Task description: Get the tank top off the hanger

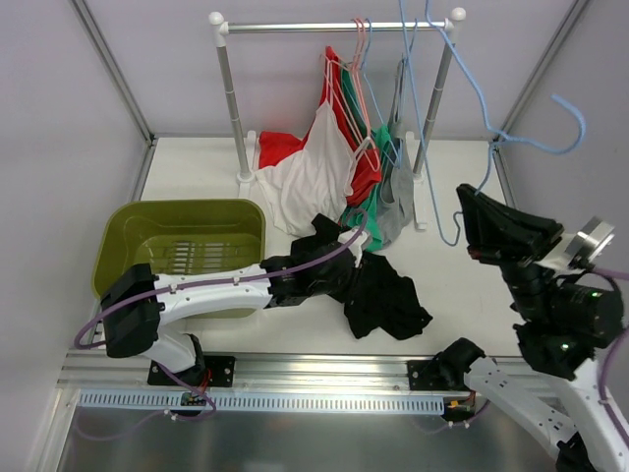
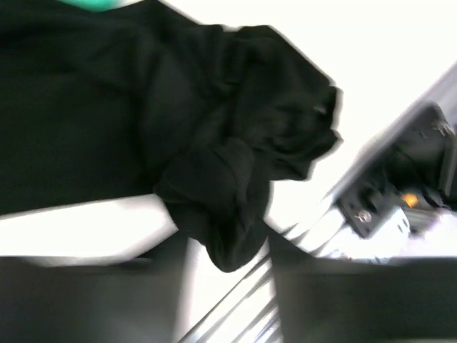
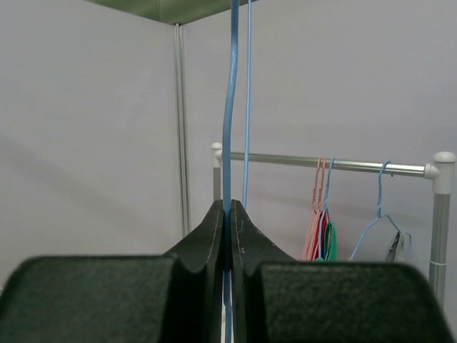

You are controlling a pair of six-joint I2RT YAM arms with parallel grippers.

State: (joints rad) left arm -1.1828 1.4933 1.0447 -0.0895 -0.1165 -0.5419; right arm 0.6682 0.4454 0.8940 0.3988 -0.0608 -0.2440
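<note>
Though cluttered, white table (image 1: pixel 472 295), pale walls (image 1: pixel 59 98).

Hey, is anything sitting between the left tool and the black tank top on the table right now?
Nothing visible does. The left tool is right at the black tank top, which lies crumpled on the table. The blue hanger is apart from it, pinched in the right tool.

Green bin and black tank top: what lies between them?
Only the left arm, reaching past the green bin to the black tank top; the top view shows it.
</note>
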